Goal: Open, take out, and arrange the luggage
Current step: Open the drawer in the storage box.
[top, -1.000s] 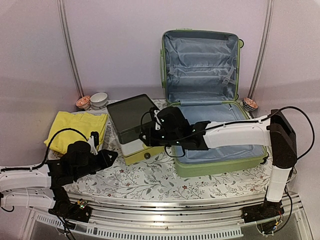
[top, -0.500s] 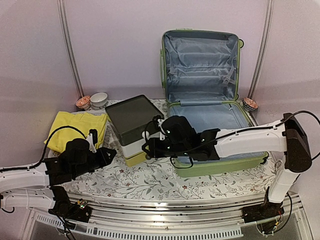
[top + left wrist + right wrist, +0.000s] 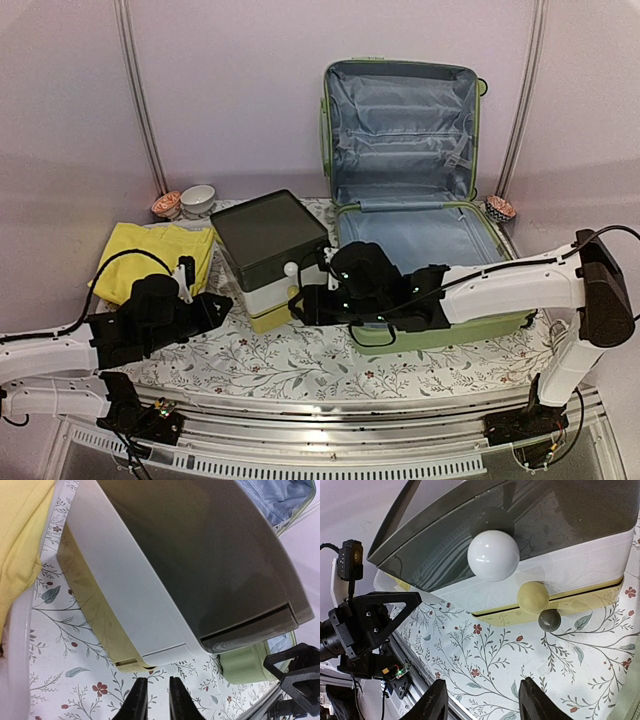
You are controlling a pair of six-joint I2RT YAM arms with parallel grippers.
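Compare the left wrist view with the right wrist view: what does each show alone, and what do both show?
Only the left wrist view shows the pale blue lining of the luggage. Only the right wrist view shows the box's front with a white knob, a yellow knob and a grey knob. Both show the yellow cloth and the drawer box with its dark lid, standing on the floral tablecloth.

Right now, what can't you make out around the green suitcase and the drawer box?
- Top view: the right arm covers the near floor of the light-green hard-shell suitcase.
- Every view: closed drawers and a dark lid hide what the white-and-yellow drawer box holds.
- Left wrist view: the picture's edge cuts off the yellow cloth.
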